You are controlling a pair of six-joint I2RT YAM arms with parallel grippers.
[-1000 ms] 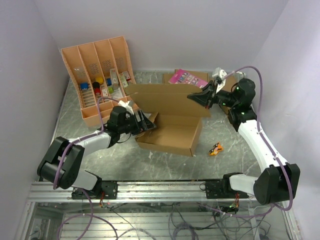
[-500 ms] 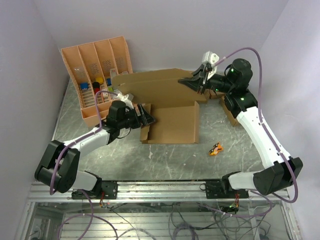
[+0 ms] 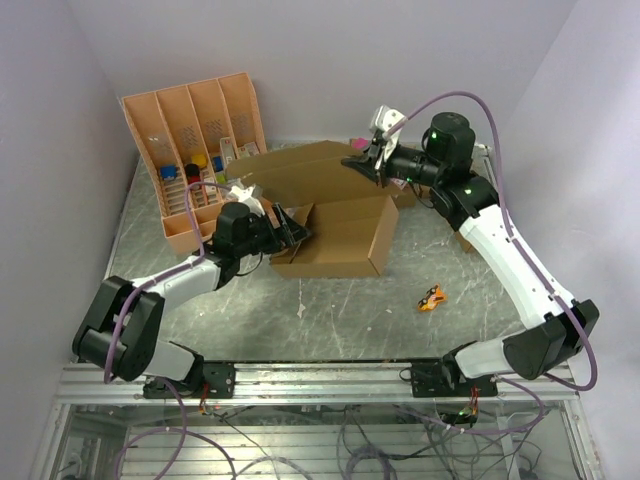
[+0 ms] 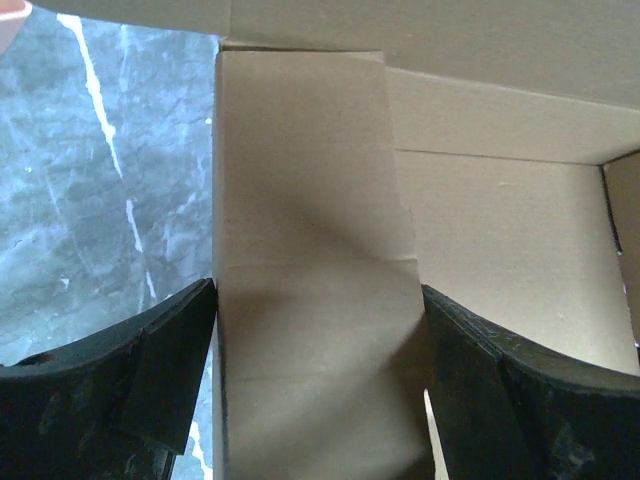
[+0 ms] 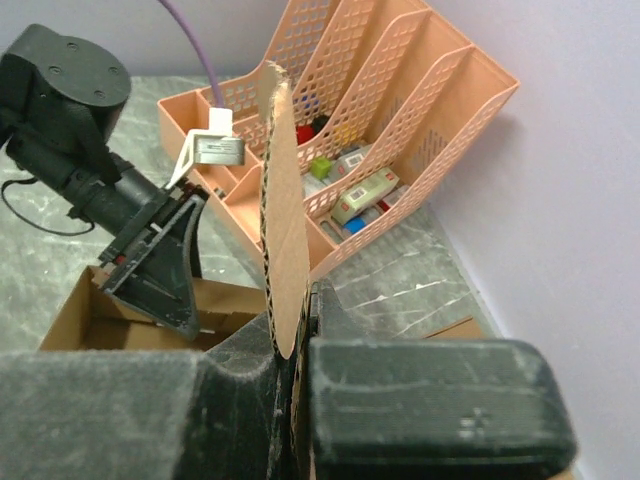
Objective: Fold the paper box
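From above, the paper box (image 3: pixel 335 240) is sitting at the middle of the tabletop (image 3: pixel 330 325), its low rectangular base resting flat on the grey veined surface and its broad lid panel rising at a slant toward the far edge. The right gripper (image 3: pixel 362 166) is pinching that lid by its upper edge, apparently lifting it so it can swing over the base. The left gripper (image 3: pixel 290 232) is reaching in at the base's left end, jaws spread, probably steadying the box or tending a side flap while the lid is turning. A peach-coloured compartment tray (image 3: pixel 188 236) is leaning in the far left corner, and a small orange object (image 3: pixel 432 298) is lying toward the near right, apart from the box.

In the left wrist view, the black fingers (image 4: pixel 150 400) are standing wide on either side of a plain, matte brown panel, which is filling the gap between them. Whether the pads are pressing on it I cannot tell. Smooth inner walls of the box are showing beyond, with a faint crease across the panel.

In the right wrist view, the jaws are clamping together on the thin lid seen edge-on, its corrugated fluting showing along the rounded rim. The tray's mesh walls are rising behind.
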